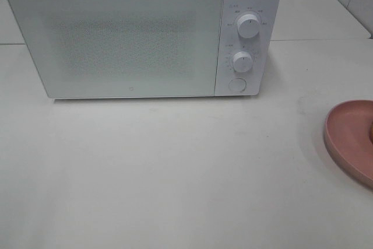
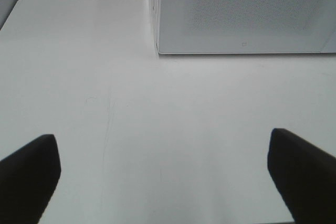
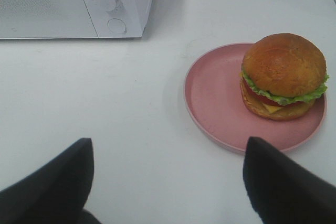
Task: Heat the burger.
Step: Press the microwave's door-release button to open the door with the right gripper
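The burger (image 3: pixel 283 75), with a glossy brown bun, green lettuce, cheese and a red layer, sits on a round pink plate (image 3: pixel 215 98). In the high view only part of the plate (image 1: pixel 349 138) shows at the right edge, and the burger is barely a sliver there. The white microwave (image 1: pixel 145 33) stands at the back with its door shut. My right gripper (image 3: pixel 168 177) is open above bare table, short of the plate. My left gripper (image 2: pixel 165 174) is open over bare table in front of the microwave (image 2: pixel 247 11). Neither arm shows in the high view.
The microwave has two knobs (image 1: pixel 249 26) and a round button (image 1: pixel 236 84) on its right panel. A seam between table tops (image 1: pixel 326 40) runs behind the microwave. White table stretches in front of it.
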{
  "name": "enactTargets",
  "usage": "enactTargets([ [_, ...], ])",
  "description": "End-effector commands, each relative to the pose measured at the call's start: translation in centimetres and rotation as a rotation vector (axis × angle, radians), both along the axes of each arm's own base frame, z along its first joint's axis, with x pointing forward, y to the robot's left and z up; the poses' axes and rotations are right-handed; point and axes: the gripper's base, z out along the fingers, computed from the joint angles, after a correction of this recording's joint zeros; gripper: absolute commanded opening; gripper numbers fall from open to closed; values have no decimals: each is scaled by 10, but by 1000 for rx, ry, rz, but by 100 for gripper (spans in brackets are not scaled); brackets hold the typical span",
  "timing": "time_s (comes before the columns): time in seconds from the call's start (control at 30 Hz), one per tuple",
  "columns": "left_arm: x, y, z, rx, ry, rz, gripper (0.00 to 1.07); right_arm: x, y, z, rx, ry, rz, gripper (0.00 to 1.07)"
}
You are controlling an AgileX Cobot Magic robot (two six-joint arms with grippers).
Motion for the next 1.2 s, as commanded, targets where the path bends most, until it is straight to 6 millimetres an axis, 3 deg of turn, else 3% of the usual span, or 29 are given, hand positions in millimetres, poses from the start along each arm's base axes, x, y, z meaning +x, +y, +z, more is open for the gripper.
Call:
enactTargets([
  [0.03,-2,0,0,-8,-17,0,100,-3,0,0,-2,-28,-3,75],
  [0.3,-2,0,0,-8,-17,0,100,4,1,10,-2,0,-4,75],
  [1.2,-2,0,0,-6,-17,0,100,79,6,24,-5,41,-12,75],
])
